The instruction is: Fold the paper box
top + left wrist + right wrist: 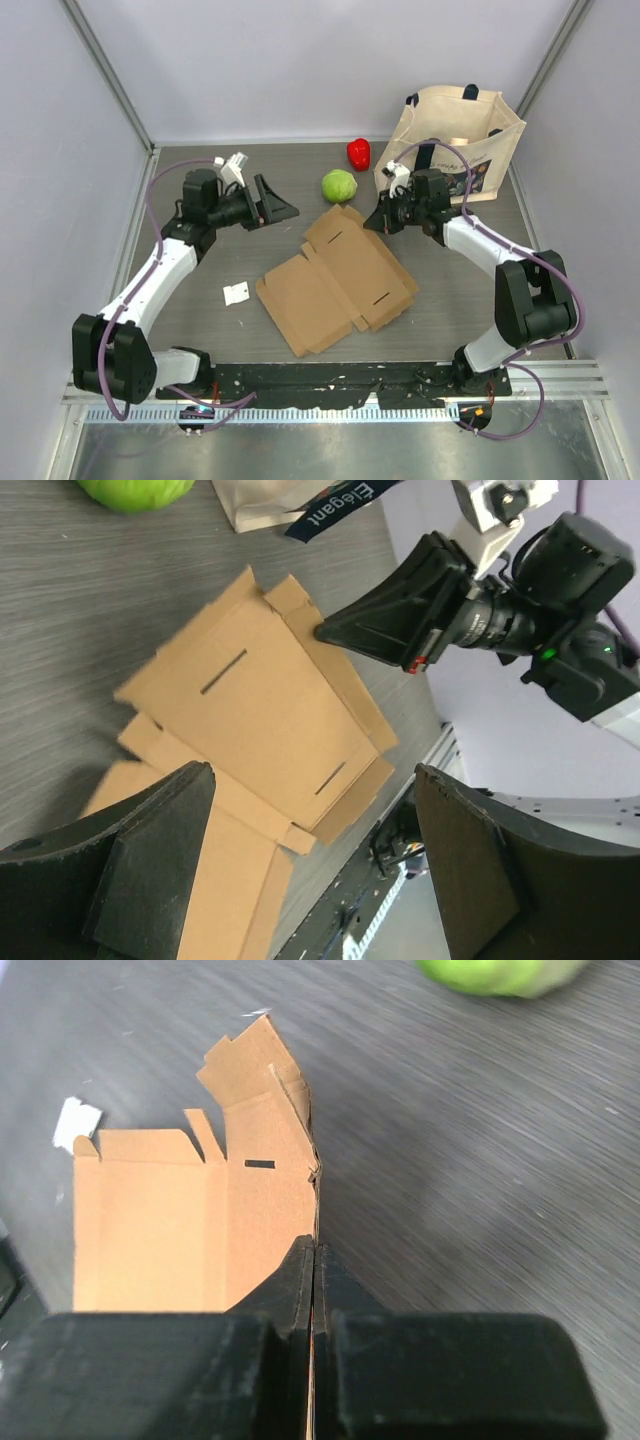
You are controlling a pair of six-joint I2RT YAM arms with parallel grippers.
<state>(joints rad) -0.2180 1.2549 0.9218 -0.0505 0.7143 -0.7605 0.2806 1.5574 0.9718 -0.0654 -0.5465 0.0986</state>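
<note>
The paper box [335, 280] lies unfolded and mostly flat in the middle of the table, a brown cardboard sheet with creased flaps and small slots. My right gripper [372, 225] is at its far right edge, shut on the thin edge of a flap. In the right wrist view that flap's edge runs straight into the closed right gripper [316, 1245], with the rest of the paper box [170, 1220] to the left. My left gripper [280, 208] hangs open above the table, left of the box. The left wrist view shows the open left gripper [312, 780] holding nothing, the paper box [250, 700] below.
A beige tote bag [460, 140] stands at the back right behind the right arm. A green round vegetable [339, 185] and a red pepper [358, 153] sit just beyond the box. A small white paper scrap [237, 292] lies left of the box.
</note>
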